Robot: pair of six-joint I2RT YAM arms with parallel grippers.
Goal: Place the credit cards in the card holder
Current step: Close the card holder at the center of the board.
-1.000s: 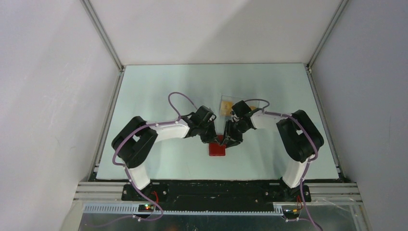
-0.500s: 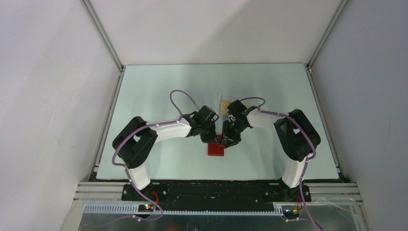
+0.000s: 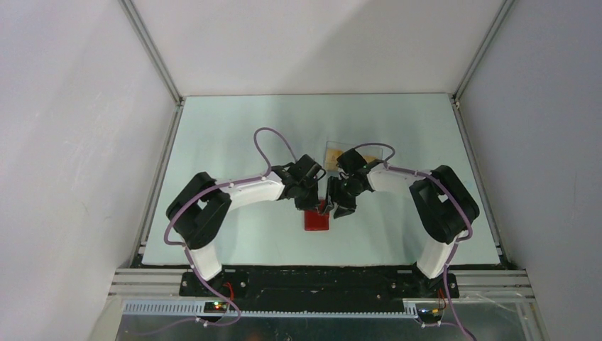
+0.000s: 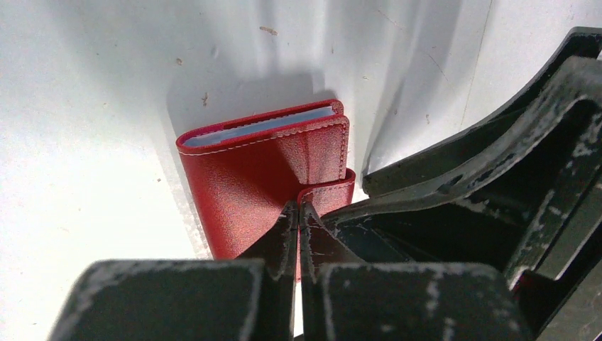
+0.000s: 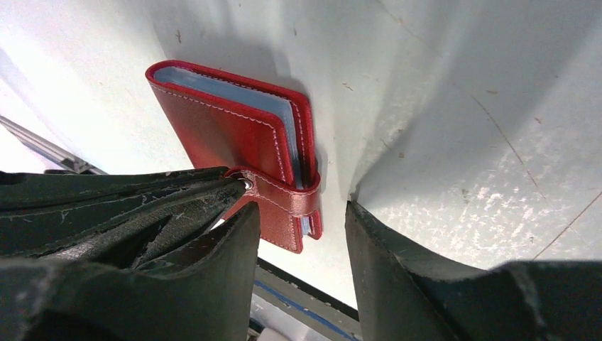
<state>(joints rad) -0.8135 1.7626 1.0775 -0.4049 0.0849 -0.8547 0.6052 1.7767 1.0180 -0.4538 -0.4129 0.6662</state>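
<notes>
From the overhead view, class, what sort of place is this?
Probably a robot lab enclosure: white panel walls on aluminium rails, a left arm and right arm bolted at a table, working one red card holder.

A pale green tabletop (image 3: 234,135) filled the middle of the enclosure. Plain white panels boxed it in: a left wall (image 3: 71,142), a right wall (image 3: 546,142) and a far wall (image 3: 312,42). Silver aluminium rails (image 3: 150,50) ran up the far corners. Along the near edge lay a black mounting plate (image 3: 319,280) and a shiny metal sheet (image 3: 319,327). The light was soft and even.
</notes>
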